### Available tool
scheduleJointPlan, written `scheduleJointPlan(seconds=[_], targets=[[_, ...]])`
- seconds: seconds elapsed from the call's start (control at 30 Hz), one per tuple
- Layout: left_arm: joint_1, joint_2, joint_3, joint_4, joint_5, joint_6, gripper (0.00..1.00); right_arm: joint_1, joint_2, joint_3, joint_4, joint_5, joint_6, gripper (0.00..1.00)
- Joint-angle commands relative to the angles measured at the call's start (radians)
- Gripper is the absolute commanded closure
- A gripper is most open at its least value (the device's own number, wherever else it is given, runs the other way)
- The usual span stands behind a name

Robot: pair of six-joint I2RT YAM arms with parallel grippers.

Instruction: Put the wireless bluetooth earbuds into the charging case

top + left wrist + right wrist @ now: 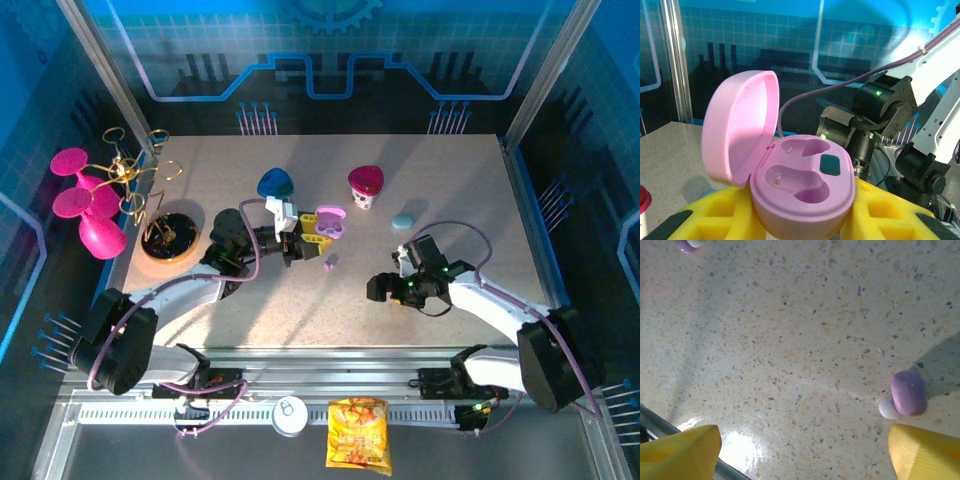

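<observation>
L hand [805,217] pinches open pink charging case [790,170]. R hand [802,455] spread above counter [790,340]; lilac earbud [909,392] beside one finger [927,452], prob. not touching.

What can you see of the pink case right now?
The pink case is a smooth, glossy, pill-shaped plastic shell. It is hinged open, with its lid standing up on the left. Both earbud wells are empty, and a dark oval patch sits beside them. The case sits roughly level, clamped between the left arm's yellow fingers.
</observation>
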Motion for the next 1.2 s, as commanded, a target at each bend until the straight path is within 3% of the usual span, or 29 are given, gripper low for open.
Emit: scheduleJointPlan(seconds=[0.0,0.23,0.6,1.17], targets=[[0.002,-0.001,0.010,0.006,0.002,0.025,0.72,-0.045,-0.028,0.029,-0.052,0.041,-0.035,0.15],[0.002,-0.009,0.014,-0.014,0.005,0.036,0.72,-0.133,0.049,0.034,0.050,-0.011,-0.051,0.16],[0.002,-0.030,0.015,-0.064,-0.004,0.062,0.72,-0.133,0.142,0.024,0.135,-0.066,-0.051,0.16],[0.002,-0.015,0.022,-0.053,0.002,0.051,0.72,-0.087,0.085,-0.032,0.142,-0.054,0.007,0.17]])
